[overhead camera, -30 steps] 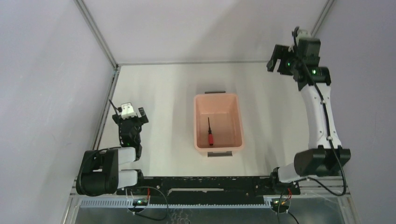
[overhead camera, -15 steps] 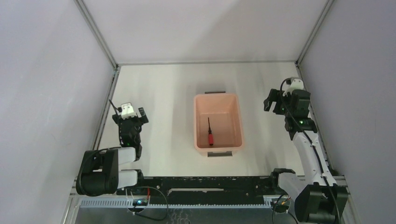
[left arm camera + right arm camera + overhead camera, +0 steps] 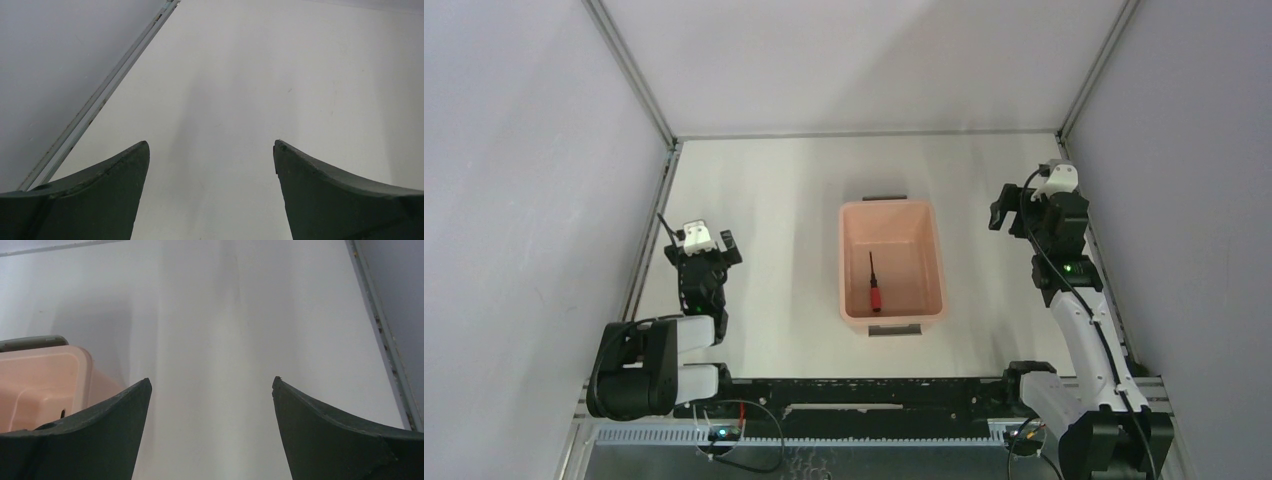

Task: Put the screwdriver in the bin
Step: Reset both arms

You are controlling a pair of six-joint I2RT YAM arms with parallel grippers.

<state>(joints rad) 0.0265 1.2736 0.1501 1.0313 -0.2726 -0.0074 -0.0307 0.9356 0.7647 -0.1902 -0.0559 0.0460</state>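
The salmon-pink bin (image 3: 927, 262) stands at the table's middle, a dark grey handle at each short end. The screwdriver (image 3: 874, 285), red handle and black shaft, lies inside it on the floor, handle toward the near end. My right gripper (image 3: 1009, 214) is open and empty, to the right of the bin's far end; its wrist view shows the bin's corner (image 3: 45, 375) at left, behind the left finger. My left gripper (image 3: 707, 250) is open and empty, well left of the bin, over bare table (image 3: 210, 145).
Grey walls enclose the white table (image 3: 774, 200) on three sides, with metal frame rails along the left edge (image 3: 649, 235) and right edge (image 3: 1089, 215). The arm bases sit on a black rail (image 3: 864, 390) at the near edge.
My right arm has swung down from high at the back right and folded back toward its base, ending beside the bin's far right. The left arm, bin and screwdriver have not moved.
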